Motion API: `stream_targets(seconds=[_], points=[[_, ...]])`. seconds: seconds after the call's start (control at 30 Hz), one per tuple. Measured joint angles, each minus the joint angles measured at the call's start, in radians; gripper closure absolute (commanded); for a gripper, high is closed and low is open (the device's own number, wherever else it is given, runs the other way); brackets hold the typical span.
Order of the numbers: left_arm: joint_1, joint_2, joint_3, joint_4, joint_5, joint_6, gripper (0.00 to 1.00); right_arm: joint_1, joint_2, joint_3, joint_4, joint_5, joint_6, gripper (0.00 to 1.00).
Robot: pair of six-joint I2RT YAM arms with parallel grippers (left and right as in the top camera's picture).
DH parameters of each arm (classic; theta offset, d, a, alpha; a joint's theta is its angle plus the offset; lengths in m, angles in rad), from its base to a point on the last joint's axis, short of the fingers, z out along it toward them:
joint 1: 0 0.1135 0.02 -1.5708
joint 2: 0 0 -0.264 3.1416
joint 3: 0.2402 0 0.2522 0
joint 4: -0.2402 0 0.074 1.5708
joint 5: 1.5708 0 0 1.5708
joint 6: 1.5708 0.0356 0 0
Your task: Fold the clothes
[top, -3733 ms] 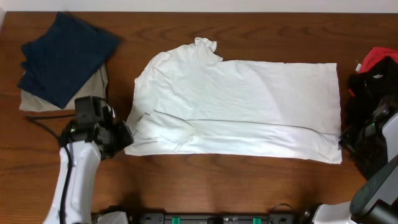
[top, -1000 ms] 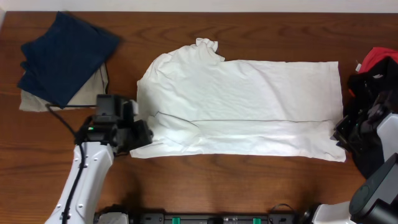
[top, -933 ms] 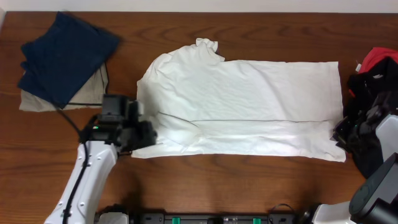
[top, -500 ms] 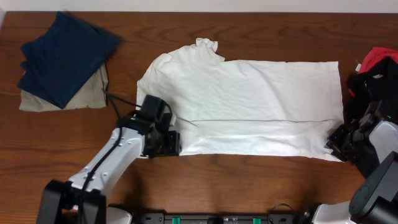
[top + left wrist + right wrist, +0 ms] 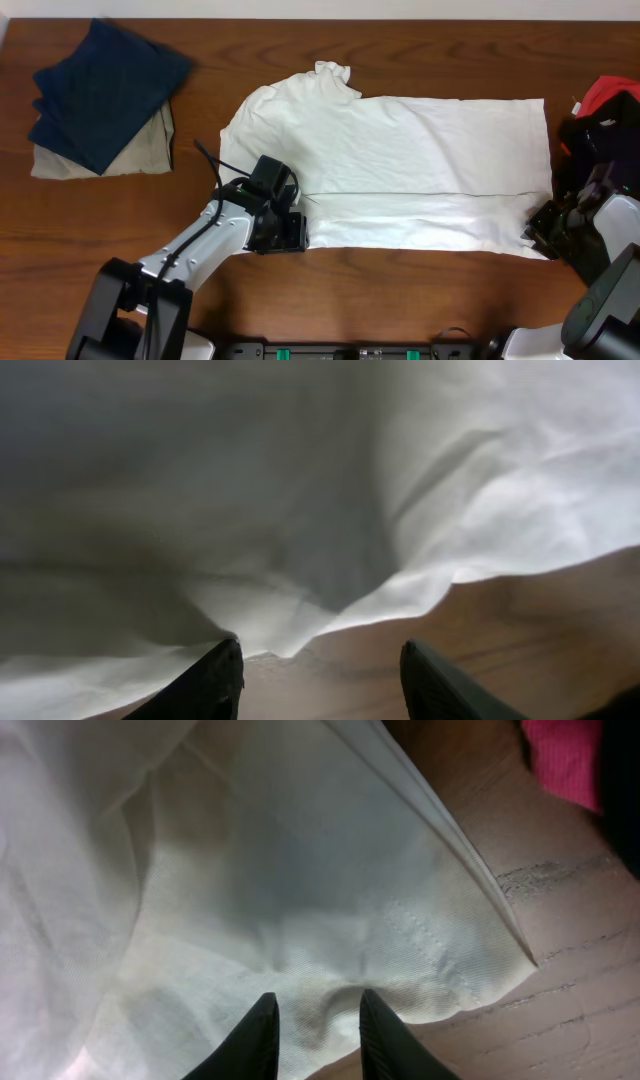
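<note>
1 fold looks made, by my reading. The T-shirt (image 5: 400,140) lies spread plain side up across the middle of the worktop (image 5: 400,300). A long straight crease runs along its length, and the near strip below it looks doubled over onto the body. No lettering shows. The far side is not yet turned in and the collar end bulges out at the far left. The cloth is nowhere near a compact stack like the navy garment (image 5: 105,90) lying on the beige garment (image 5: 150,150) in the far left corner. So I judge the job to be at an early stage, with the far lengthwise fold and the crosswise folds left to do.

2 spots on the near edge are attended. The left claw (image 5: 288,236) sits at the shirt's near edge, well in from the left corner, low over the worktop. Its wrist view shows the tips standing apart, the hem draped just above and between them, 1 tip touching the cloth and nothing pinched. The right claw (image 5: 538,228) is at the near right corner. From its wrist the tips stand close together with the cloth gathered in the narrow gap, but I cannot tell whether they actually bite it. A red cloth (image 5: 610,92) lies at the right edge, apart from the shirt.
</note>
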State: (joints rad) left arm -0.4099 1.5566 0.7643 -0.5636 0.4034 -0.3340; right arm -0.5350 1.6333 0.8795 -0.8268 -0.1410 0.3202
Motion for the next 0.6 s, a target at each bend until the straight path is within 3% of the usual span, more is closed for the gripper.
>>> stream_targets(seconds=[0.2, 0.37, 0.6], points=[[0.000, 0.029, 0.000, 0.021, -0.026, -0.008, 0.48, 0.000, 0.000, 0.000, -0.002, 0.000, -0.001, 0.75], [0.000, 0.030, 0.000, 0.050, -0.035, -0.013, 0.59, 0.000, 0.000, 0.000, -0.002, 0.000, -0.002, 0.75], [-0.006, 0.032, 0.000, 0.052, -0.040, -0.014, 0.59, 0.000, 0.000, 0.000, -0.002, 0.000, -0.002, 0.75]])
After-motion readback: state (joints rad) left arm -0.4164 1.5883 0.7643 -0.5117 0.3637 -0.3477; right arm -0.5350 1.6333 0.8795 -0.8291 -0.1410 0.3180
